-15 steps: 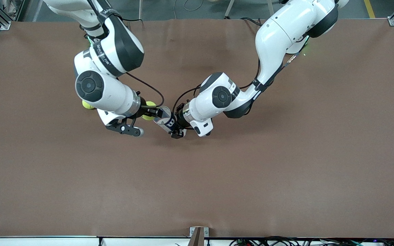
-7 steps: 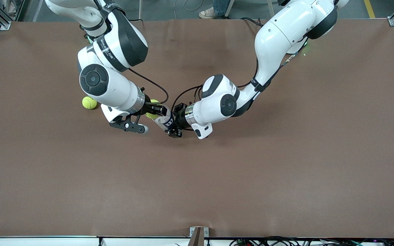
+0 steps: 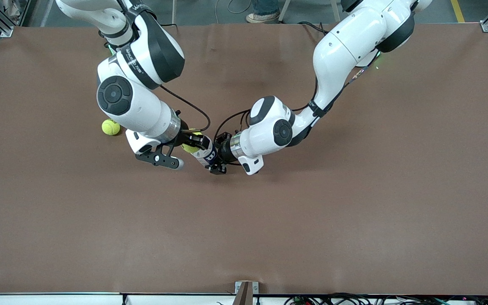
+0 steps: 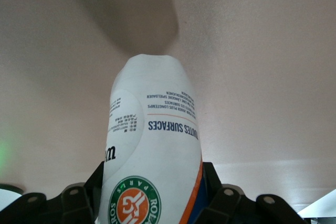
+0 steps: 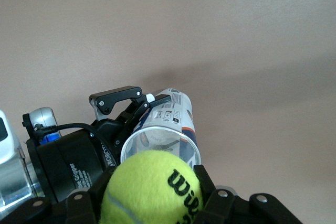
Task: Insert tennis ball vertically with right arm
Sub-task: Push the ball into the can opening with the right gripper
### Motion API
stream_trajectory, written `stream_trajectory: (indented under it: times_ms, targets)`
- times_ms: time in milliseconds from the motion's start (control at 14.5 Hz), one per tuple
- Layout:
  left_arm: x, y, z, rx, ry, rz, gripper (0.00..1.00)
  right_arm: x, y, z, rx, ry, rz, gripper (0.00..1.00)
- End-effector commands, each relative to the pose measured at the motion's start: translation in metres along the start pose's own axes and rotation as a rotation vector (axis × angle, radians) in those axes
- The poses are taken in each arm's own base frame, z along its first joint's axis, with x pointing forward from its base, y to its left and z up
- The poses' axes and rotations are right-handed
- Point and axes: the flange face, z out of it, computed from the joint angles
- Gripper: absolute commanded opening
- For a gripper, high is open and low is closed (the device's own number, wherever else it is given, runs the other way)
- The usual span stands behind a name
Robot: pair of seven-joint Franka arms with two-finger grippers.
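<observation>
My right gripper (image 3: 193,144) is shut on a yellow-green tennis ball (image 3: 189,147), which fills the right wrist view (image 5: 152,190) between the fingers. The ball sits right at the open mouth of a white tennis ball can (image 3: 206,155) with a clear rim (image 5: 160,140). My left gripper (image 3: 215,161) is shut on the can's lower body and holds it tilted above the table, mouth toward the ball. In the left wrist view the labelled can (image 4: 152,150) stands between the fingers (image 4: 215,192). I cannot tell whether the ball touches the rim.
A second tennis ball (image 3: 110,127) lies on the brown table (image 3: 311,220) toward the right arm's end, beside the right arm's wrist. The right arm's camera bracket (image 3: 159,160) hangs high over the table near the can.
My right gripper has brought the ball closer to the can's mouth. Both grippers have shifted slightly. The left arm's wrist has turned, and the second ball shows more fully.
</observation>
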Motion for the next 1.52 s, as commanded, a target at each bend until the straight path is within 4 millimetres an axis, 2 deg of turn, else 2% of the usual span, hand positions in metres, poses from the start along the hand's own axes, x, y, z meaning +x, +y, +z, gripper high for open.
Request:
stream_trajectory:
  times_ms: [0, 138, 413, 482, 551, 895, 964, 1033, 1102, 1309, 1446]
  targets:
    - [-0.006, 0.002, 0.003, -0.018, -0.024, 0.007, 0.75, 0.007, -0.007, 0.014, 0.014, 0.008, 0.023, 0.39]
    - [-0.003, 0.002, 0.006, -0.020, -0.023, 0.003, 0.74, 0.008, -0.008, 0.023, 0.020, 0.017, 0.025, 0.39]
    - [0.003, 0.002, 0.011, -0.026, -0.022, -0.003, 0.75, 0.003, -0.010, 0.027, 0.007, 0.005, 0.016, 0.41]
    - [0.004, 0.002, 0.011, -0.026, -0.022, -0.003, 0.74, 0.003, -0.010, 0.027, 0.006, 0.006, 0.017, 0.46]
    - [0.004, 0.002, 0.012, -0.025, -0.022, -0.003, 0.74, 0.003, -0.010, 0.027, 0.005, 0.005, 0.017, 0.57]
    - [0.007, 0.003, 0.011, -0.026, -0.021, 0.006, 0.74, 0.002, -0.001, 0.040, -0.028, -0.023, 0.025, 0.63]
    - [0.006, 0.002, 0.012, -0.025, -0.021, 0.007, 0.75, 0.001, -0.001, 0.041, -0.030, -0.024, 0.024, 0.75]
    - [0.007, 0.003, 0.011, -0.026, -0.021, 0.006, 0.74, 0.001, -0.001, 0.041, -0.030, -0.024, 0.024, 0.93]
    - [0.007, 0.003, 0.011, -0.026, -0.021, 0.006, 0.74, 0.002, -0.001, 0.040, -0.030, -0.024, 0.026, 1.00]
    - [0.007, 0.003, 0.012, -0.026, -0.020, 0.007, 0.74, 0.001, -0.001, 0.038, -0.027, -0.022, 0.024, 1.00]
    - [0.007, 0.003, 0.012, -0.026, -0.020, 0.007, 0.74, 0.008, 0.007, 0.025, -0.024, -0.015, 0.028, 1.00]
